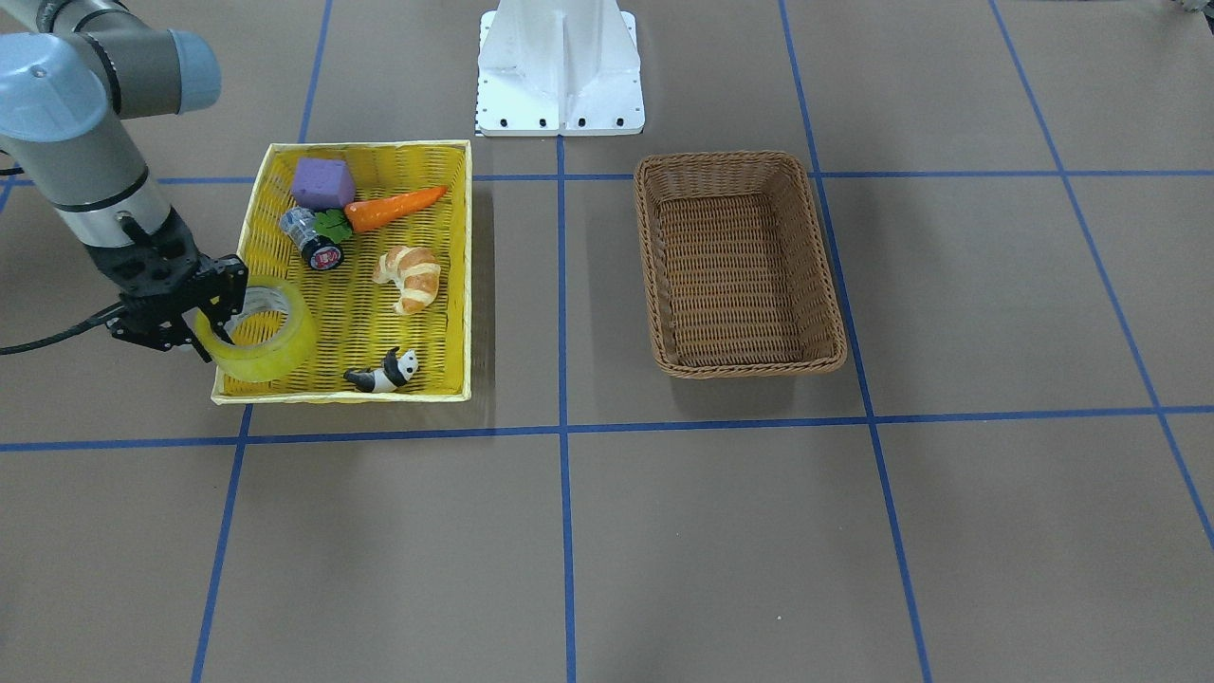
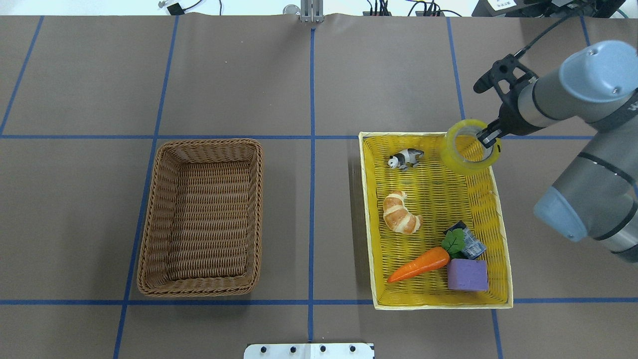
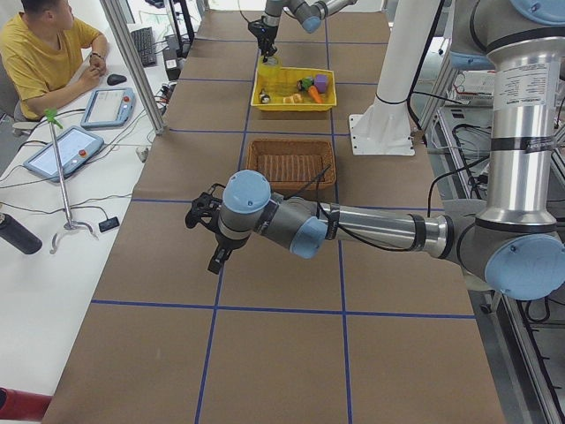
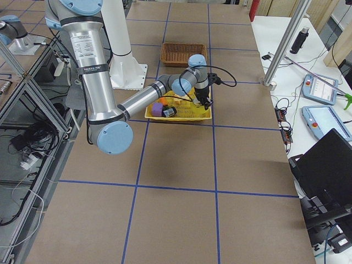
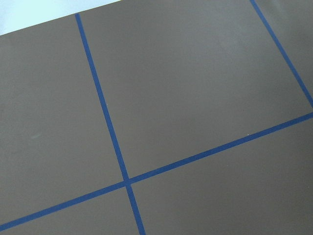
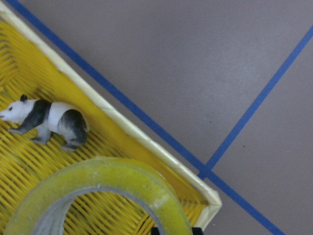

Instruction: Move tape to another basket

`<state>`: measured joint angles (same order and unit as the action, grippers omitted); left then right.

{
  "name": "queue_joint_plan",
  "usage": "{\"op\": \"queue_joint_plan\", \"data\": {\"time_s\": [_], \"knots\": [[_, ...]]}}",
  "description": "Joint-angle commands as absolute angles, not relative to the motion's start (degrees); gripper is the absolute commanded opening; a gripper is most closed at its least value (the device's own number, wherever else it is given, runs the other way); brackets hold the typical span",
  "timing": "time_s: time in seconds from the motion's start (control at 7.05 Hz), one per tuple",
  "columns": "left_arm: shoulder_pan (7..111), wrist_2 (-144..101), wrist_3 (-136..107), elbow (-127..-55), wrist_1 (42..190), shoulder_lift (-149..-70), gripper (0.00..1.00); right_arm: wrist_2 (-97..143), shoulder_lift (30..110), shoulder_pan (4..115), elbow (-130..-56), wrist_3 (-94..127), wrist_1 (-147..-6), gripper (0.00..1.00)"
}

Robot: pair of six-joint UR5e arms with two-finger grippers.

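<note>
Gripping the tape [image 1: 270, 346] by its wall, the right end effector [image 1: 215, 340] has one finger inside the ring and the other outside it, clenched on the translucent yellow band. The roll sits at the corner of the yellow basket [image 1: 370, 150] that is farthest from the robot's base and on the robot's right. In both the front-facing and overhead views the roll overlaps the basket rim at that corner. The right wrist camera looks past the upper edge of the roll onto the same corner.

The yellow basket contents are as follows:
- A panda figure [image 1: 384, 373] stands near the tape, along the far rim.
- A toy croissant [image 1: 410, 275] lies about mid-basket.
- A toy carrot [image 1: 394, 207] lies toward the robot's side, its green leaves beside a small cylinder with a red label [image 1: 313, 239].
- A purple block [image 1: 322, 182] sits in the corner nearest the robot, just beside the cylinder.

The brown wicker basket [image 2: 149, 219] stands on the desk [image 1: 664, 531] on the robot's left, well apart from the yellow basket, with a blue grid line between them.

The left end effector [image 3: 208, 237] appears only in the exterior left view, held above bare desk; whether it is released or clenched cannot be determined. Its wrist camera shows only the desk surface and crossing blue lines.
</note>
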<state>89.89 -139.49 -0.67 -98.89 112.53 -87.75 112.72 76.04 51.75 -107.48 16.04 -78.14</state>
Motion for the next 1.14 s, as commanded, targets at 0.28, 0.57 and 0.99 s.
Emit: {"op": "queue_joint_plan", "data": {"time_s": [0.28, 0.57, 0.99], "knots": [[81.3, -145.1, -23.3, -99.3, 131.4, -92.2, 0.99, 114.1, 66.3, 54.2, -107.2, 32.8, -77.3, 0.0], [74.5, -145.1, -40.1, -99.5, 139.1, -98.9, 1.0, 113.6, 63.3, 53.2, -107.1, 38.6, -76.3, 0.0], [66.2, -144.6, -56.0, -99.0, 144.3, -109.0, 0.99, 107.5, 61.3, 47.7, -103.5, 49.8, -62.4, 0.0]]}}
